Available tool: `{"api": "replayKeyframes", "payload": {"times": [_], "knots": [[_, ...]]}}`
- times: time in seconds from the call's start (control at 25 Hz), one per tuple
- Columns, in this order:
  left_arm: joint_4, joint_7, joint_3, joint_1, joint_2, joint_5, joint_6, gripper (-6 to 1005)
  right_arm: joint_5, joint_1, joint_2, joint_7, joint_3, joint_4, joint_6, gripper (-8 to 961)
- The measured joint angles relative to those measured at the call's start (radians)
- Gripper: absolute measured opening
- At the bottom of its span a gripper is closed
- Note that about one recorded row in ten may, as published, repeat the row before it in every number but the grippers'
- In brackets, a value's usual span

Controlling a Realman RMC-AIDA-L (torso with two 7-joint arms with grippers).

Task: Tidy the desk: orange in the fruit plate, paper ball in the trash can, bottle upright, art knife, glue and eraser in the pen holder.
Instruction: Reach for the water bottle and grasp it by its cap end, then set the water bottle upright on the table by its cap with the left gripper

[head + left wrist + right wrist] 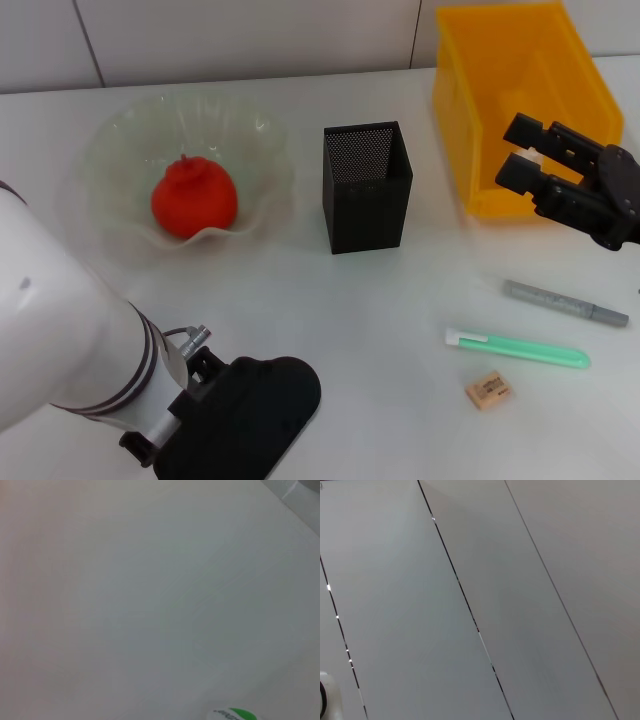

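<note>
**White desk, right gripper over the yellow bin**

A plain white desk (400, 300) runs back to a pale panelled wall (485, 600); the right wrist view shows only those panels and their thin seams. The orange (193, 198) sits inside the fruit plate (115, 135) at the left rear. The pen holder (367, 186) stands upright at centre. The trash can (455, 110) is at the right rear, its far corner cut off by the frame edge.

The right gripper (522, 152) hangs at the trash can's near right side, fingers parted a moderate way with nothing between them. A grey pen-like tool (565, 303) and a green-and-white stick (518, 349) lie near the right front, apart from each other; the eraser (489, 389) lies just in front of them, its print too faint to read.

The left gripper (240, 415) is low at the near left; I cannot tell its finger state. The left wrist view shows blank desk and a sliver of green label (235, 714), lettering illegible. The paper ball is in the trash can; the rest of the bottle is out of view.
</note>
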Motion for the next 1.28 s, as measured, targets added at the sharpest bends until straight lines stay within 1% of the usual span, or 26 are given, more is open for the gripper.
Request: {"api": "replayKeyframes", "payload": {"times": [0.24, 0.48, 0.8, 0.88, 1.28], "knots": [[0.003, -0.003, 0.003, 0.0, 0.0, 0.001, 0.003, 499, 0.0, 0.004, 0.0, 0.0, 0.0, 0.0, 0.002, 776], [0.004, -0.007, 0.014, 0.0, 0.0, 0.001, 0.003, 440, 0.0, 0.005, 0.0, 0.001, 0.0, 0.0, 0.002, 776], [0.01, -0.013, 0.014, 0.0, 0.0, 0.001, -0.003, 442, 0.0, 0.005, 0.0, 0.001, 0.0, 0.0, 0.002, 776], [0.034, -0.029, 0.006, 0.001, 0.0, -0.007, -0.014, 442, 0.0, 0.006, 0.0, 0.001, 0.0, 0.0, 0.002, 776], [0.05, -0.051, -0.006, 0.003, 0.0, -0.019, -0.016, 445, 0.0, 0.006, 0.0, 0.001, 0.0, 0.0, -0.002, 775]]}}
